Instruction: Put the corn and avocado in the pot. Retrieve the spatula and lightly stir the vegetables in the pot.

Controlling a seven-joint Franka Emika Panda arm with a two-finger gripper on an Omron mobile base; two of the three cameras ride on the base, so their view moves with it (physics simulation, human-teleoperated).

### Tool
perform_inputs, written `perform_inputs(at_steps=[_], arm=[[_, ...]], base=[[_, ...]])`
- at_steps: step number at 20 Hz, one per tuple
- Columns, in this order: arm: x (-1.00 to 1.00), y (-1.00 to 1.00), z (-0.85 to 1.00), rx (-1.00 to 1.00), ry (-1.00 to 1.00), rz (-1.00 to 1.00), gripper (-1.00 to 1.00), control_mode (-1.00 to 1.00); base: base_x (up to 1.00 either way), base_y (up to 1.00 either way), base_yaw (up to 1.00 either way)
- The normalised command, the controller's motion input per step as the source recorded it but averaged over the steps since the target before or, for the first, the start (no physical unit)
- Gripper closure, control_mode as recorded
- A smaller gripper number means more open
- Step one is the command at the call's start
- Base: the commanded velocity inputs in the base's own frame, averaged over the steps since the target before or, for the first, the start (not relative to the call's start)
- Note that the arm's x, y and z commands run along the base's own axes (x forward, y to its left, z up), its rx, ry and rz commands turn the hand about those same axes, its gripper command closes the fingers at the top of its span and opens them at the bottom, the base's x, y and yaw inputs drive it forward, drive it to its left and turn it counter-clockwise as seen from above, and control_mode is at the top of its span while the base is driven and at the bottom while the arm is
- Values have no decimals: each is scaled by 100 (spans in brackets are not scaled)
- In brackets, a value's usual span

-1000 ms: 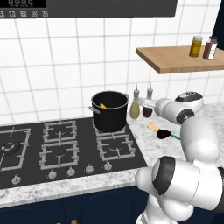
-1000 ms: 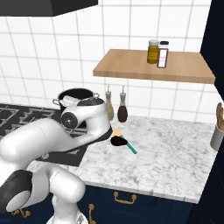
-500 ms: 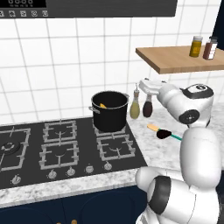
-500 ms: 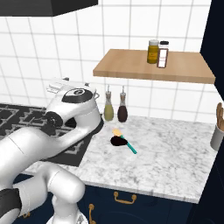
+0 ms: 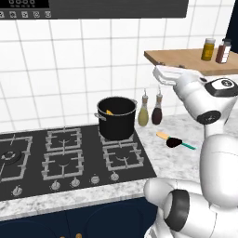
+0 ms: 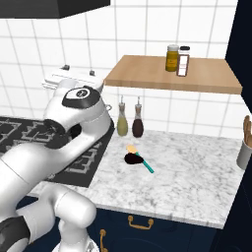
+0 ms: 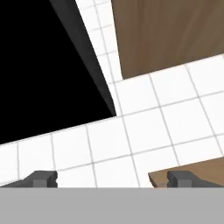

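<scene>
Gripper [image 7: 112, 178] jaws stand fully apart, holding and touching nothing, raised beside the wooden shelf [image 5: 186, 59]. Spatula [image 5: 175, 141] lies on the marble counter [image 6: 197, 167], right of the pot [image 5: 116, 118]; corn [image 5: 109, 112] sits inside the pot.

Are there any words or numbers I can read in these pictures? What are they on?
None can be read.
Panel above the stove: small pale marks in a row, too blurred to read.
Jars on the shelf: labels too small to read.
Bottles by the pot: no readable text.
Stove knobs: no marks legible.
</scene>
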Motion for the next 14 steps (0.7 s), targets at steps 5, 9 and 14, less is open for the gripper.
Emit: perform_inputs(at_steps=[5,9,14], arm=[[-41,0,100,5,-18,0,-100,-100],[-18,0,100,56,-1,9,-100,-100],[-8,0,96,85,0,21,-100,-100]], base=[[0,0,0],[0,0,0],[0,0,0]])
